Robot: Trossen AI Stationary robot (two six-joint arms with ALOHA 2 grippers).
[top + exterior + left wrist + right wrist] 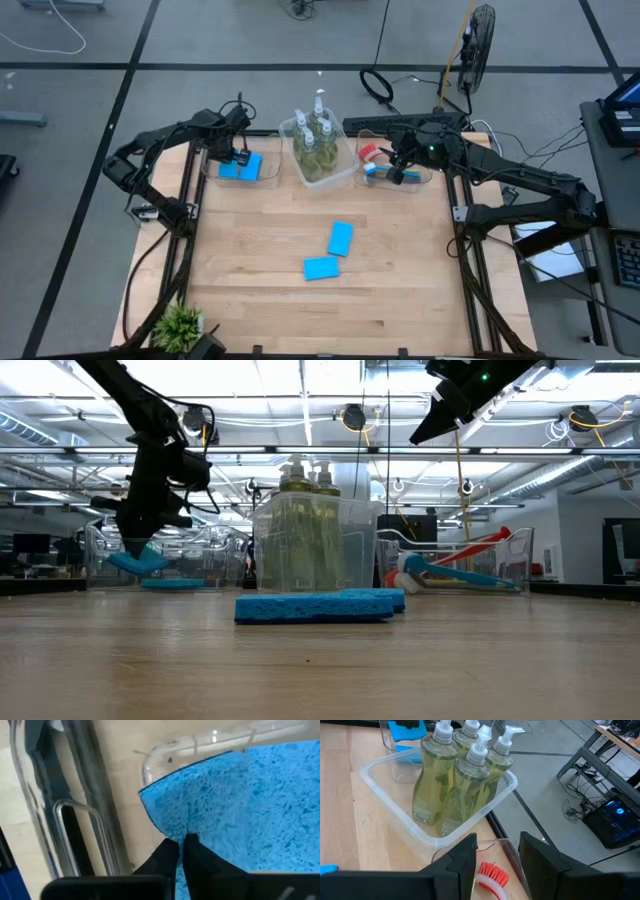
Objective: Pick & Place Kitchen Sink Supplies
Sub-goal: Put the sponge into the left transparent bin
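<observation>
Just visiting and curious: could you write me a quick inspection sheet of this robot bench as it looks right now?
Surface: wooden table, two loose sponges.
Job's things: four soap bottles in middle tub; brushes in right tub; sponge lying in left tub.
Clutter: potted plant at near left corner.
Grippers: left tool pinches another sponge above left tub; right tool open above right tub, empty.
Cables: on floor beyond table.
Surroundings: fan, computer desk.

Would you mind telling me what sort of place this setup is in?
Probably a robotics lab or workshop rather than a kitchen: the wooden table stands on a grey floor strewn with cables, a fan stands behind it, and the low view shows an open hall with ceiling lights.
</observation>
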